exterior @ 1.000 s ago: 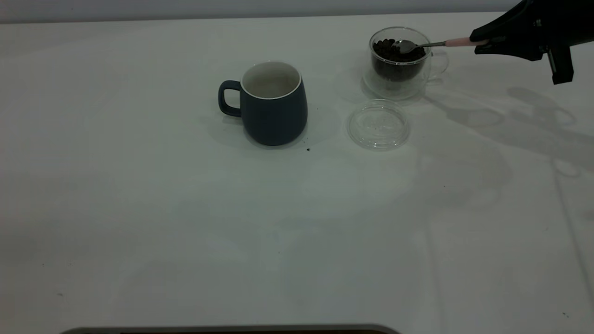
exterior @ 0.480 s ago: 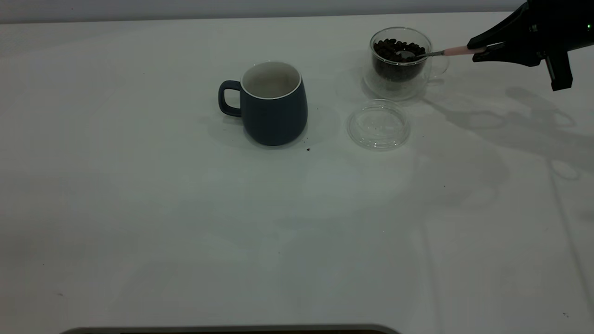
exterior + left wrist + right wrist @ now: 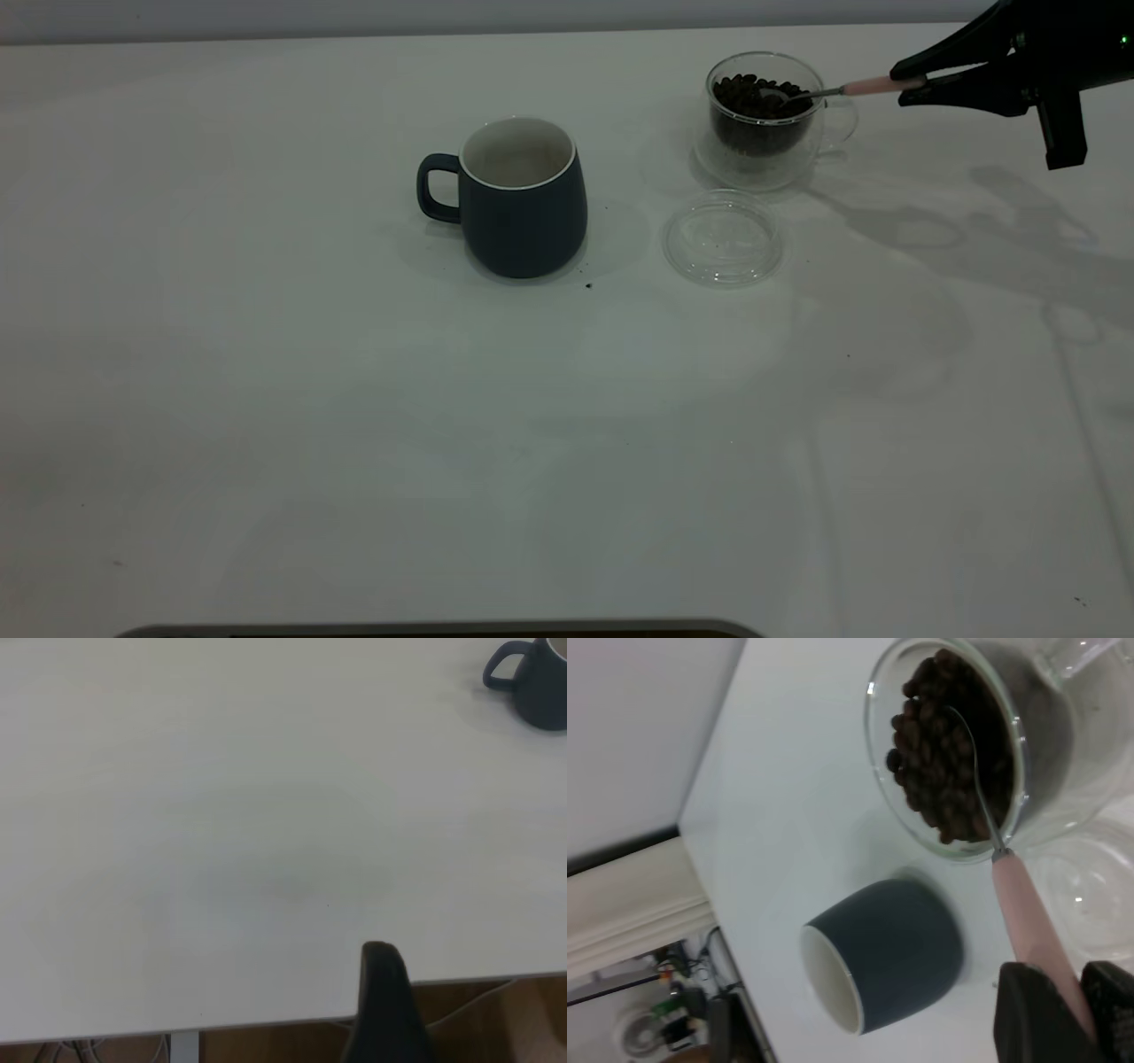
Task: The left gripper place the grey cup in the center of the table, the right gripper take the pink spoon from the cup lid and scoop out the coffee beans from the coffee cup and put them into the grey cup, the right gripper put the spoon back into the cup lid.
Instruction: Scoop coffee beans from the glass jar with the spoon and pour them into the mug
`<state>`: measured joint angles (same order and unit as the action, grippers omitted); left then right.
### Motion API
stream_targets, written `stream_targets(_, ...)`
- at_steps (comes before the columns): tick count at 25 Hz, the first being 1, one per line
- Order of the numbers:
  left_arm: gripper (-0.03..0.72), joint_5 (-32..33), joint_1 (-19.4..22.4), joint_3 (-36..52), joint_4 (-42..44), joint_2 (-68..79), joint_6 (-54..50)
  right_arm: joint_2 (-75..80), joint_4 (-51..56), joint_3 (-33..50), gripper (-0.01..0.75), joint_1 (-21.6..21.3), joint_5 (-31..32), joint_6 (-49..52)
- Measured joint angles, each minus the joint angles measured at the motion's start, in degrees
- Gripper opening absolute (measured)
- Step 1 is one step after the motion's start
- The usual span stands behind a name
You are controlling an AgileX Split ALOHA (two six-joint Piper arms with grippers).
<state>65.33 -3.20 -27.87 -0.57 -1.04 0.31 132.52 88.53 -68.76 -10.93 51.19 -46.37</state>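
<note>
The grey cup [image 3: 523,199] stands upright near the table's middle, handle to the left; it also shows in the right wrist view [image 3: 886,950] and the left wrist view [image 3: 536,682]. The coffee cup [image 3: 764,120] at the back right holds coffee beans [image 3: 753,97] [image 3: 948,762]. My right gripper [image 3: 912,81] [image 3: 1076,997] is shut on the pink spoon's handle [image 3: 873,85] [image 3: 1032,921]; the spoon's bowl lies in the beans. The cup lid [image 3: 723,237] lies empty in front of the coffee cup. One finger [image 3: 385,1001] of my left gripper shows over the table's edge, away from the cups.
The white table [image 3: 354,425] has a few dark specks, one [image 3: 588,285] just in front of the grey cup. A wall runs behind the table's far edge. A dark curved edge [image 3: 443,629] shows at the front.
The spoon's bowl went from resting on top of the beans down into them, then the right gripper shifted a little with the handle. The cups and lid have not moved.
</note>
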Motion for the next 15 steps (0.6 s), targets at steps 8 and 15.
stream_targets(8,0.565,0.0,0.0,0.0,0.0,0.0,0.0,5.5,6.0,0.0,0.110,-1.3,6.7,-2.3)
stream_targets(15,0.565,0.0,0.0,0.0,0.0,0.0,-0.3,5.6,6.2,0.0,0.110,-3.0,9.6,-3.2)
